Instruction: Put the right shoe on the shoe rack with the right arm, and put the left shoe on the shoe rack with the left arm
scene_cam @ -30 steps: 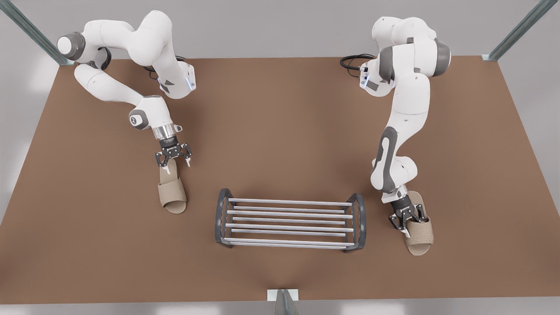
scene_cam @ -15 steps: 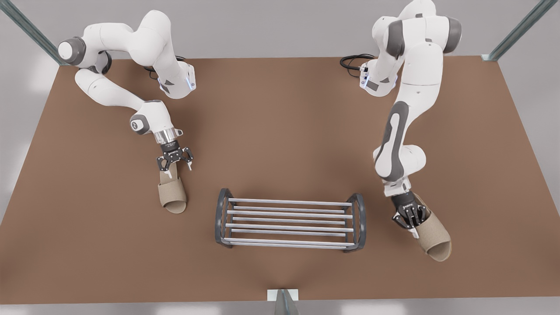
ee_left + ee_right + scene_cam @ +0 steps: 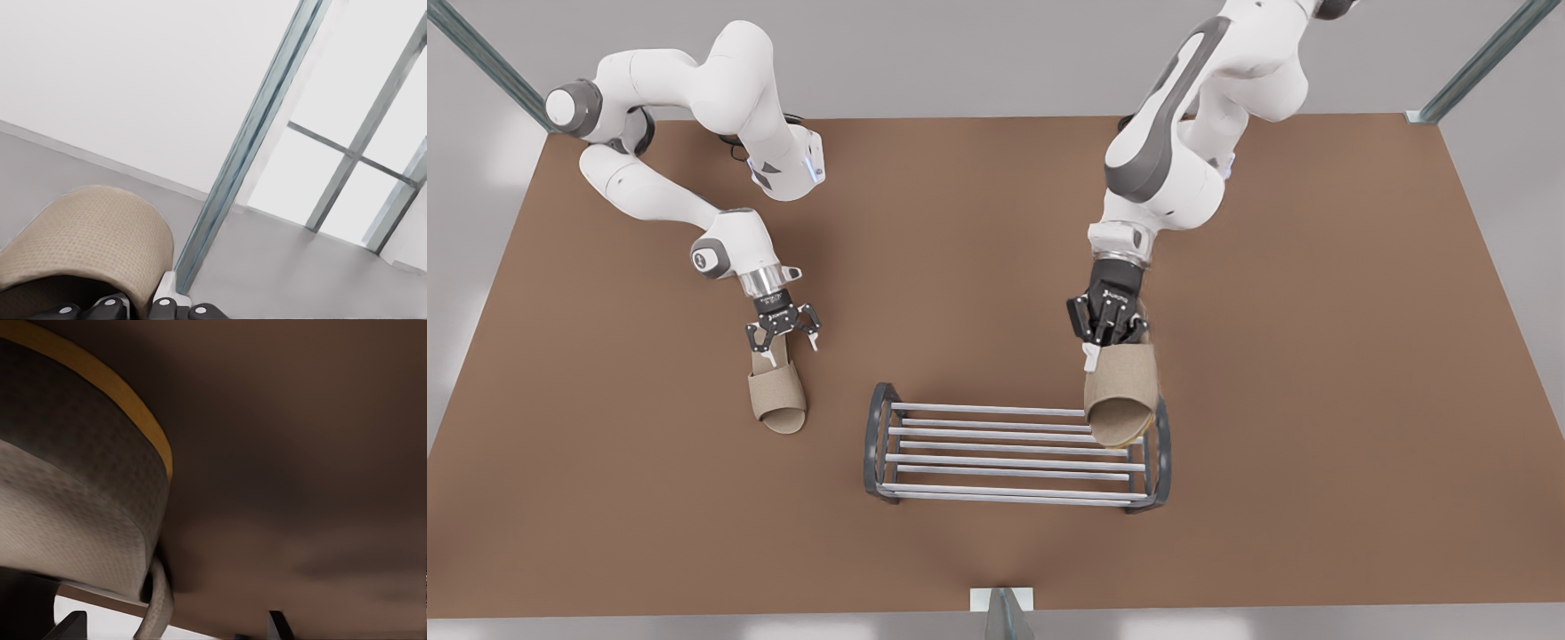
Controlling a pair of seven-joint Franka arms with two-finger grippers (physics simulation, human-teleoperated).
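Observation:
In the front view, my left gripper (image 3: 1112, 347) is on the right, shut on the side edge of the left shoe's strap. This beige slipper hangs toe-first over the right end of the shoe rack (image 3: 1014, 463); whether it touches the bars I cannot tell. The left wrist view shows its strap (image 3: 87, 240) at the fingers (image 3: 110, 310). On the front view's left, my right gripper (image 3: 784, 345) is open and low over the heel of the right shoe (image 3: 778, 396), which lies flat on the table. In the right wrist view this slipper (image 3: 73, 487) is very close, with spread fingertips (image 3: 275, 623).
The brown table (image 3: 978, 267) has open room all around the rack. Metal frame posts rise at its back corners (image 3: 489, 62) (image 3: 1476, 67), and another stands at the front edge's middle (image 3: 1003, 612), also seen as a post (image 3: 247, 167) in the left wrist view.
My left gripper lifted its slipper off the table right of the rack and carried it left, over the rack's right end. My right gripper barely shifted, staying open at the other slipper's heel.

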